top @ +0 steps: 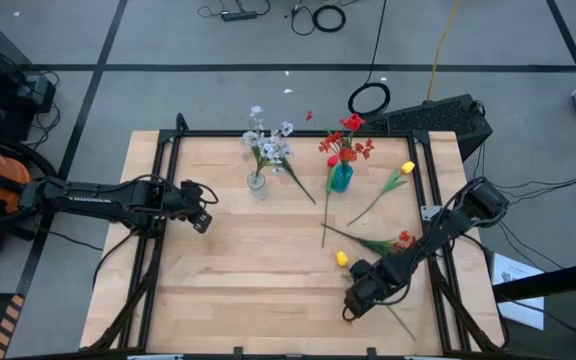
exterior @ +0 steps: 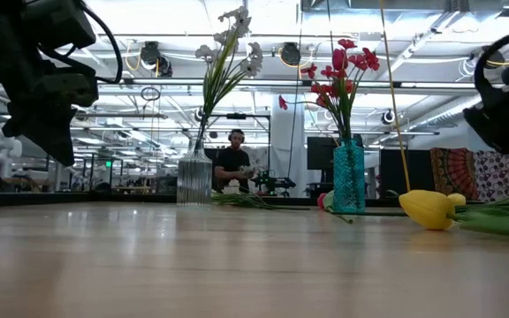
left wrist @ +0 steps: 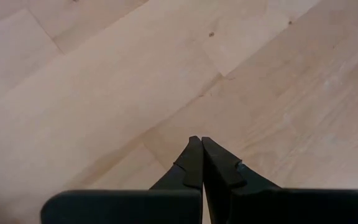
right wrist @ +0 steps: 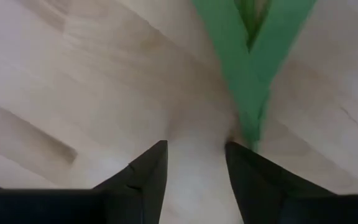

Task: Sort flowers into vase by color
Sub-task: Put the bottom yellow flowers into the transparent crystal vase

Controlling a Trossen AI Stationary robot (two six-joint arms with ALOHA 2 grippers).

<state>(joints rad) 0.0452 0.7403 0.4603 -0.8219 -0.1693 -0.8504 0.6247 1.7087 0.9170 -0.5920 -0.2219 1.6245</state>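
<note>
My right gripper is open, low over the table's near right part. A flower's green leaves lie on the wood just past its fingertips; whether one touches them does not show. A yellow tulip bud lies on the table beside that arm. White wispy sprays stand in a clear vase, red flowers in a blue vase. Another yellow tulip, a red spray and loose stems lie flat. My left gripper is shut over bare wood at the left.
A black metal frame runs along the table's edges. A loose green stem lies behind my right gripper. Bare wood spreads over the near and left parts. A person sits in the room beyond the far edge.
</note>
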